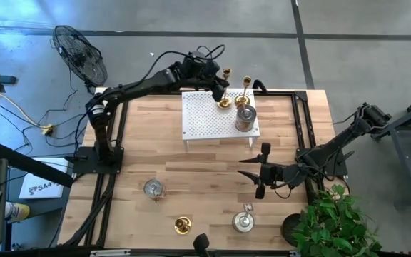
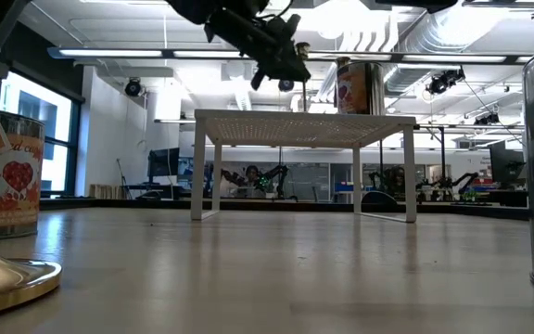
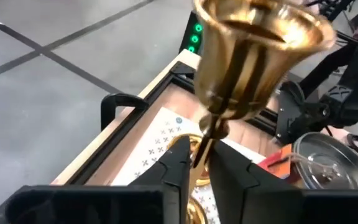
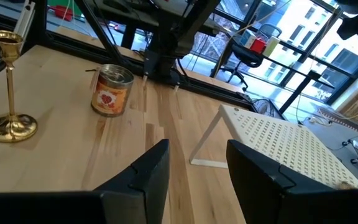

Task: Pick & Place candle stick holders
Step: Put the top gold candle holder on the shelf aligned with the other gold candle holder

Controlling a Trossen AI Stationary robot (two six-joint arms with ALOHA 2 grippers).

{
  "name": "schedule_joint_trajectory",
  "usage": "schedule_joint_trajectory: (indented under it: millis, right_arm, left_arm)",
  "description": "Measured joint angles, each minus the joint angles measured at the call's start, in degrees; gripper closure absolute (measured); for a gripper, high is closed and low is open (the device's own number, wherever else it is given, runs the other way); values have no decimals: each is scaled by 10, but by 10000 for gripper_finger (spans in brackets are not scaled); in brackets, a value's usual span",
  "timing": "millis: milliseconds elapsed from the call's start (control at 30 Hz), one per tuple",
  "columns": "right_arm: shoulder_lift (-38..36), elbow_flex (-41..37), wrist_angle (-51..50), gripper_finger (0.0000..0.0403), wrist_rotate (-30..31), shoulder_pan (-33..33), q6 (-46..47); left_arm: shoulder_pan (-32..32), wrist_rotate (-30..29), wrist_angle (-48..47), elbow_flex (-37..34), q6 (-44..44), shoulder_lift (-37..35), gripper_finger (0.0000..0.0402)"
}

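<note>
Wooden planks fill the middle of the high view, with a white rack [image 1: 218, 114] sitting toward the upper centre of the frame and a fan off its upper left corner. Your left gripper [image 1: 222, 91] hangs over the rack's upper edge, its fingers [image 3: 180, 163] pinched nearly together on the thin stem of a gold candlestick [image 3: 253, 56], whose cup fills the top of the left wrist view. A second candlestick [image 1: 245, 90] stands just to the right on the rack, and a squat tin holder [image 1: 245, 118] sits at the rack's right edge.

Your right gripper [image 1: 262, 170] waits at the right of the table below the rack, fingers partly apart and holding nothing.

Three pieces are on the bare wood along the bottom of the frame: a tin holder on the left [image 1: 153, 188], a gold candlestick in the middle [image 1: 183, 225] and another tin holder right of it [image 1: 243, 221].

The step in hand looks like setting this candlestick down on the rack. Your next move likely calls for seating its base flat before you let go, clear of its neighbour; a tall, narrow piece tips easily.
</note>
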Motion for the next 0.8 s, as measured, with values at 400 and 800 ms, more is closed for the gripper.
schedule_joint_trajectory:
  millis: [400,800]
  right_arm:
    - [0,0,-3,249,0,0,3]
    - [0,0,-3,249,-2,0,13]
  left_arm:
    - [0,20,-20,2,11,-5,370]
    - [0,16,-35,3,17,-6,392]
